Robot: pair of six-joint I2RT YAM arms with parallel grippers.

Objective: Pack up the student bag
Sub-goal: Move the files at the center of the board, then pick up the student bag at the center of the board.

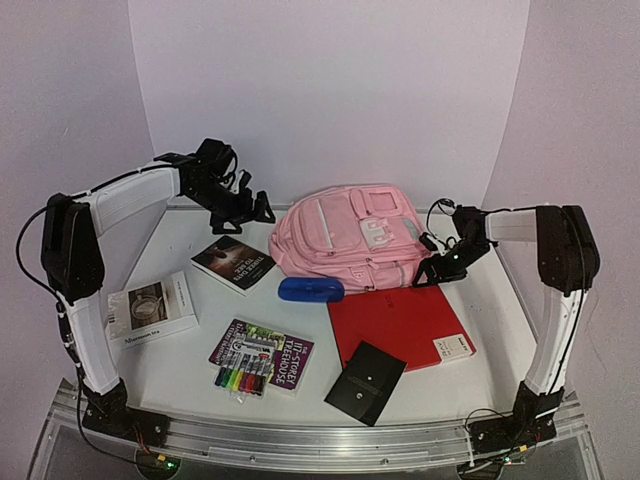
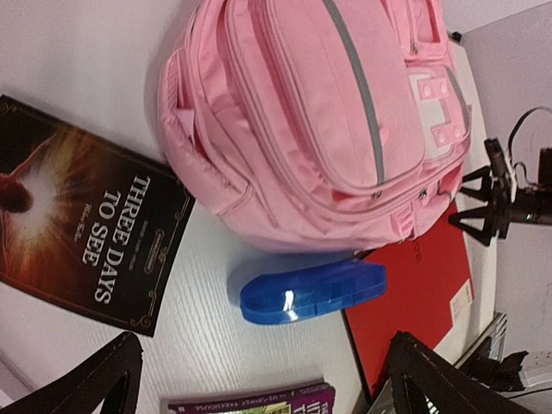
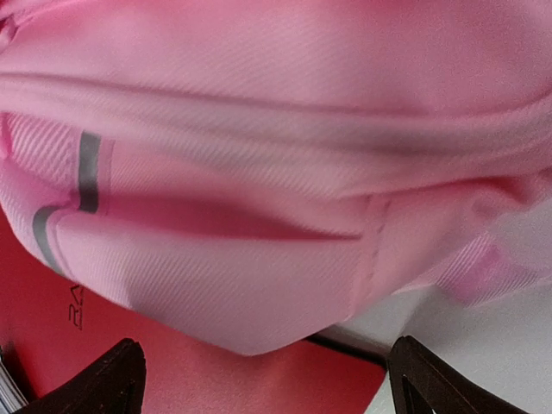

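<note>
Hovering empty with jaws spread, the left gripper beside the student bag and the right gripper close against its other side seem poised to open it first, which calls for pinching a zip pull.

One student bag. Nearer than the bag, to its left: two books, a dark book and a purple book, plus one white box and one marker pack. Just beside the bag: one blue case. Touching it: one red folder. In front of that: one black pouch.
</note>
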